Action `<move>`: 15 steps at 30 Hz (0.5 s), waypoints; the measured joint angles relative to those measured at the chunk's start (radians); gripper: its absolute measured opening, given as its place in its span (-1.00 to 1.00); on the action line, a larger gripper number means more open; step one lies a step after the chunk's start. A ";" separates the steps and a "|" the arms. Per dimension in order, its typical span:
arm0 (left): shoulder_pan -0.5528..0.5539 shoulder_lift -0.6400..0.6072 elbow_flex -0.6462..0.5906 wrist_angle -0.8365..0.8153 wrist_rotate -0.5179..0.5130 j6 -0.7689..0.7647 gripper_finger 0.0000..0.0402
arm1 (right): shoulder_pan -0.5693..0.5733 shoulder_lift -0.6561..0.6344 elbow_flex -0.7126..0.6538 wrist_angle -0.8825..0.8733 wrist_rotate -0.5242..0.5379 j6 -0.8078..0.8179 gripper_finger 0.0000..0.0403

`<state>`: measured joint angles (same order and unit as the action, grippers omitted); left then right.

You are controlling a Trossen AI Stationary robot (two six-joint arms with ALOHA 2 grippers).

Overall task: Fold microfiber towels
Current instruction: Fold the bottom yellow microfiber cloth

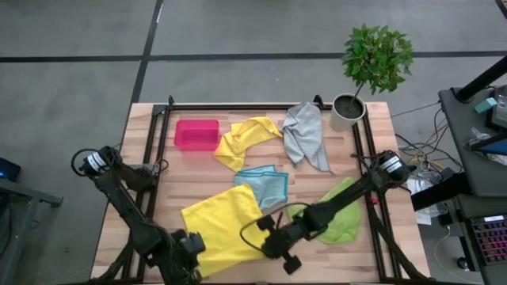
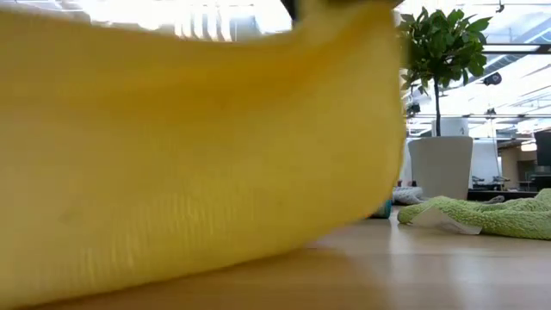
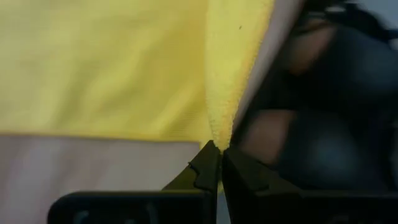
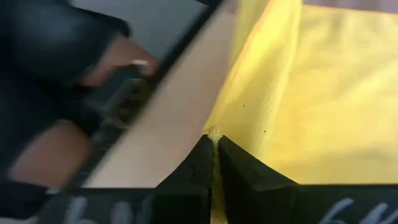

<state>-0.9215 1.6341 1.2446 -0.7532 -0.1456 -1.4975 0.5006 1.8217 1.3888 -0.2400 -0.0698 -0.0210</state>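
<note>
Jaws of both grippers, left gripper (image 3: pixel 216 163) and right gripper (image 4: pixel 214 155), pinch yellow towel (image 1: pixel 226 226) edge.

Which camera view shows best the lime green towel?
The high view: the lime green towel lies crumpled at the table's right side, partly under the right arm. The low view shows only its edge lying flat on the tabletop. The wrist views do not show it.
</note>
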 joint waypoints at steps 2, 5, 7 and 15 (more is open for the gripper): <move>0.014 0.000 -0.001 -0.085 0.010 -0.023 -1.00 | -0.034 0.000 -0.001 -0.002 0.002 -0.013 -0.96; 0.030 0.000 -0.003 -0.193 0.015 -0.042 -1.00 | -0.091 0.000 -0.003 -0.003 0.002 -0.028 -0.96; 0.042 0.000 -0.003 -0.246 0.017 -0.042 -1.00 | -0.130 0.000 -0.004 -0.009 0.002 -0.030 -0.96; 0.120 0.000 -0.015 -0.446 0.021 -0.037 -1.00 | -0.264 0.002 -0.012 -0.010 0.002 -0.076 -0.96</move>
<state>-0.8014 1.6337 1.2301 -1.1987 -0.1249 -1.5341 0.2362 1.8238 1.3763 -0.2497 -0.0678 -0.0968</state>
